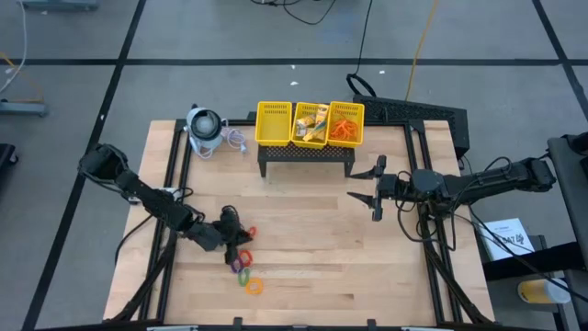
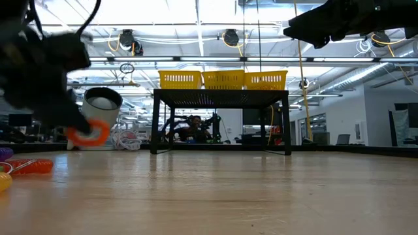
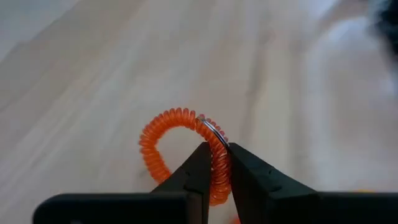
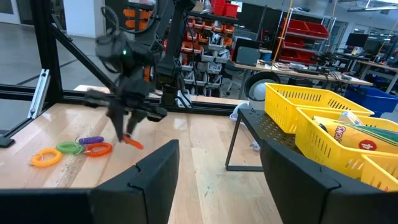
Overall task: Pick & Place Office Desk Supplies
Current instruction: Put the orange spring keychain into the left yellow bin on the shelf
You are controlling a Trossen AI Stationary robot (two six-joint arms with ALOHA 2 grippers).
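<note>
An orange coiled ring [image 3: 177,140] sits in my left gripper [image 3: 216,149], which is shut on it over the table's near left part [image 1: 241,237]. In the low view the ring [image 2: 88,134] hangs a little above the wood. Several more coiled rings lie flat on the table close by: purple [image 4: 92,140], green [image 4: 68,148], orange [image 4: 45,157] and red-orange [image 4: 99,149]. My right gripper [image 1: 367,184] waits open and level at the right, high over the table, touching nothing. My left gripper pinches one side of the ring's coil [image 3: 219,163] between its two fingers, next to a small metal loop [image 3: 211,127]. The fingers slant down toward the table. The ring is lifted clear and sticks out past the fingertips [image 3: 200,155].
Three separate yellow mesh baskets stand on a black perforated stand [image 1: 308,156] at the far middle; two baskets hold packets and orange bands. A grey-white round device [image 1: 204,129] with a cord sits at the far left. Bare wood lies between the arms.
</note>
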